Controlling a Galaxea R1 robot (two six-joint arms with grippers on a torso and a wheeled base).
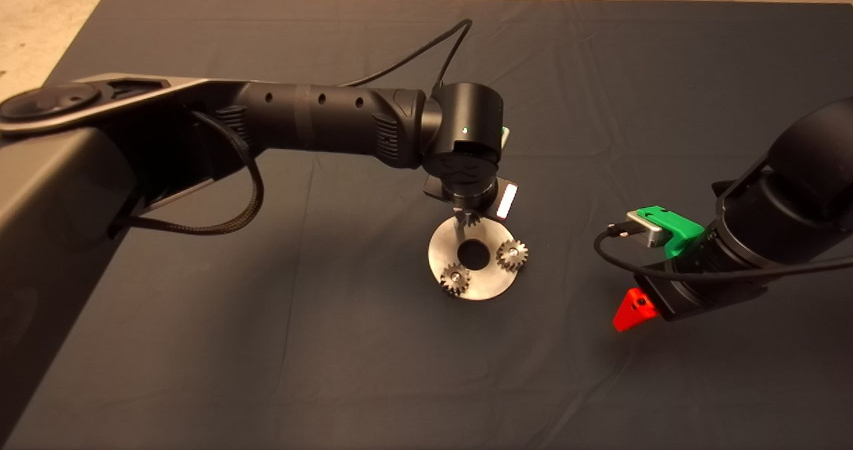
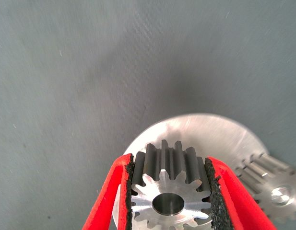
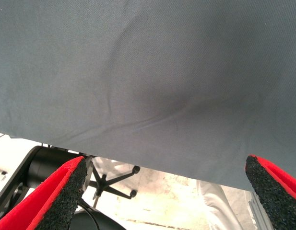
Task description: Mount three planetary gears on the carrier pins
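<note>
The left gripper [image 2: 169,191] hangs straight down over the far edge of the disc [image 1: 490,283], its pads [image 2: 211,191] clamped on the flanks of the third gear [image 2: 169,184]. The grip sits across the teeth, so the bore stays clear, and the gear is flat, hole facing down the line of the fingers. That reads as deliberate: a pin has to slide up through that hole, so nothing may cover it. I can't see the third pin itself; it should be right beneath the held gear, hidden by it.

Two gears are already home. One [image 1: 512,255] sits on the disc just off to one side of the gripper, and the wrist view catches it [image 2: 277,191] beside the right finger. The other [image 1: 455,279] is on the near rim of the disc, beyond the centre hole [image 1: 474,255] from the fingers. Each shows a bright pin end in its middle. So I'd call this the last of three, with only the drop left, and the teeth will have to clear the neighbour as it goes down.

The right gripper [image 1: 630,310] waits well off to the side, low over the mat [image 1: 266,343], fingers [image 3: 61,196] wide apart and holding nothing.

The mat is dark, cloth-like and faintly creased. Past its edge there's pale floor, and the right wrist view shows a chair's wheeled base [image 3: 112,184].
</note>
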